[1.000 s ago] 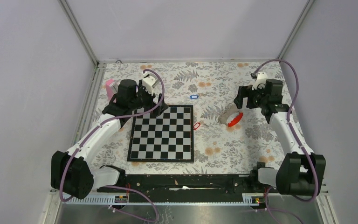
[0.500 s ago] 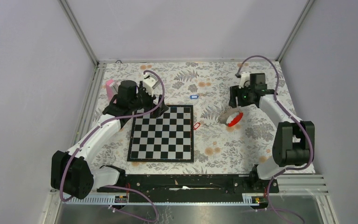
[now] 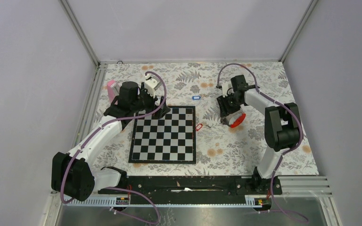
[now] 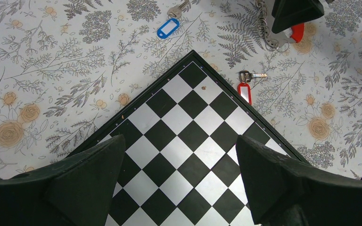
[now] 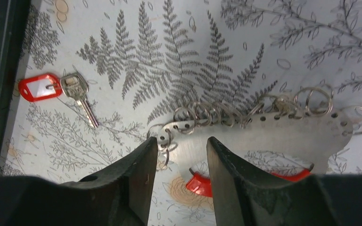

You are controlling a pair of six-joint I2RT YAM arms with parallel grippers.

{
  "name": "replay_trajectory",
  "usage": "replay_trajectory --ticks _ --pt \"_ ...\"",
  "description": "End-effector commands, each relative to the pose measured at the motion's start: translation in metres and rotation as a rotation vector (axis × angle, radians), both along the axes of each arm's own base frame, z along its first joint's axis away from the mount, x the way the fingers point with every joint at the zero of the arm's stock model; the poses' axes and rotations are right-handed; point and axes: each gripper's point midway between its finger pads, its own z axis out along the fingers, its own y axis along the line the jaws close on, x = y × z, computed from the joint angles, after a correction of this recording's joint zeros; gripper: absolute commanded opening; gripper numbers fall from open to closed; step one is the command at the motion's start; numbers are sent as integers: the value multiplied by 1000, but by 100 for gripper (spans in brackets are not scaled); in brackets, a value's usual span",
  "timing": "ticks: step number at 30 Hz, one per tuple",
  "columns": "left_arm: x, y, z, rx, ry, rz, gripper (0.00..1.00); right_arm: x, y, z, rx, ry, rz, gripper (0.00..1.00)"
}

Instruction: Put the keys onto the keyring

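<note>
The right arm is folded tight, elbow raised, its wrist turned down over the keyring [image 5: 273,136] on the flowered table [image 3: 245,146]. The left arm reaches to the far edge of the chessboard [image 4: 202,113] and hangs above it.

A second ago the right arm stretched along the right edge with its pincer behind the keyring. Now it has swung inward and sits right over it, with jaws narrowed from wide. The left arm, the keys and the keyring lie as before.

The right pincer [image 5: 181,143] stands about half apart, the ringed end of the keyring's metal plate showing in the gap. Whether the tips touch it I cannot tell. The left pincer [image 4: 180,141] is spread wide and holds nothing.

The red-tagged key [image 5: 40,88] lies just off the board's right edge. The blue-tagged key [image 4: 168,27] lies beyond the board's far edge.
</note>
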Motion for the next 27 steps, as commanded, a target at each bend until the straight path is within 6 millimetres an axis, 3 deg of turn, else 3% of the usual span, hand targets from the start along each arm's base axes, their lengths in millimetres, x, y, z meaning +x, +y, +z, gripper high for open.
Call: replay_trajectory --ticks 1,11,27 --pt "1 -3 15 -23 -66 -26 99 18 4 11 -17 -35 37 49" --pt "0 -3 15 -21 -70 -29 99 42 -12 17 -124 -108 26 43" --pt "1 -2 14 -17 -80 -30 99 50 -25 3 -202 -94 6 30"
